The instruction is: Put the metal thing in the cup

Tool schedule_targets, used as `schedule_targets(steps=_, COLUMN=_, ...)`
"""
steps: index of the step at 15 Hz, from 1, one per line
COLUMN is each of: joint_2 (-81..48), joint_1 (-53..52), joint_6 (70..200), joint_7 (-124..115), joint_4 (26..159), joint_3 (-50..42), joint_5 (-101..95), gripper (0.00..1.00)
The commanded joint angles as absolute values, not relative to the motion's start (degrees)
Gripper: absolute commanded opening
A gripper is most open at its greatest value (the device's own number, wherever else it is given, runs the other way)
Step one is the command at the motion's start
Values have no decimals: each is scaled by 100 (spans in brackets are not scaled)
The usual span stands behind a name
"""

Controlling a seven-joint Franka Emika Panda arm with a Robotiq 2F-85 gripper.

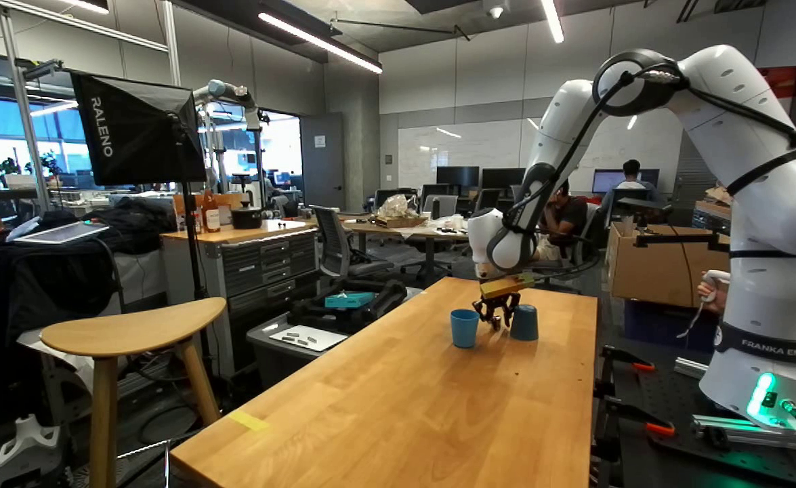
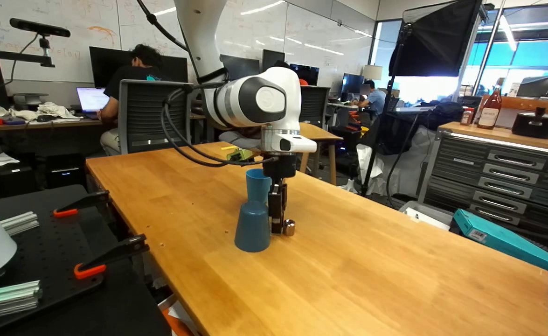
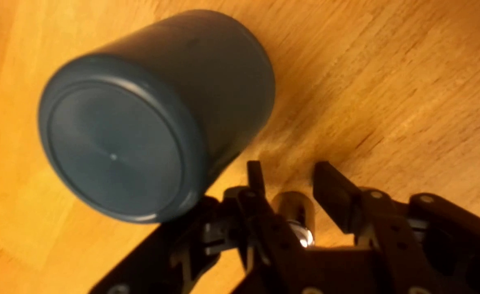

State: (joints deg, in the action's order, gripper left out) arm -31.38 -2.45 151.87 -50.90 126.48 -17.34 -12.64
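The metal thing (image 1: 496,323) is a small shiny cylinder on the table between the two cups; it also shows in an exterior view (image 2: 289,227) and in the wrist view (image 3: 295,206). The cup (image 1: 465,329) is bright blue and upright with its opening up; it also shows partly hidden in an exterior view (image 2: 257,185) and is out of the wrist view. My gripper (image 3: 288,171) is low over the table, fingers pointing down, partly open. The metal thing lies between the fingers' lines, set back from the tips, with a gap to the right finger; contact with the left finger cannot be told.
A darker blue-grey cup (image 2: 253,227) stands upside down close beside the fingers; it fills the upper left of the wrist view (image 3: 150,122). The wooden table (image 1: 438,407) carries both cups. Black clamps (image 2: 110,256) sit at the table's edge by the robot base.
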Motion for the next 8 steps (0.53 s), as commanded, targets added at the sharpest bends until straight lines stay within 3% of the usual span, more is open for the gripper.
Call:
schedule_targets(steps=1, joint_2=-3305, joint_1=-377, joint_6=15197, joint_7=-5173, joint_4=12523, joint_3=-1905, joint_5=-1202, gripper=74)
schedule_targets(steps=4, joint_2=-3313, joint_1=-325, joint_6=15169, joint_7=-5169, joint_4=12465, joint_3=-1923, joint_5=-1154, gripper=96)
schedule_targets(steps=8, joint_2=-3354, joint_1=-308, joint_6=15190, joint_7=-5331, joint_4=12402, joint_3=-1979, joint_5=-1063, gripper=100)
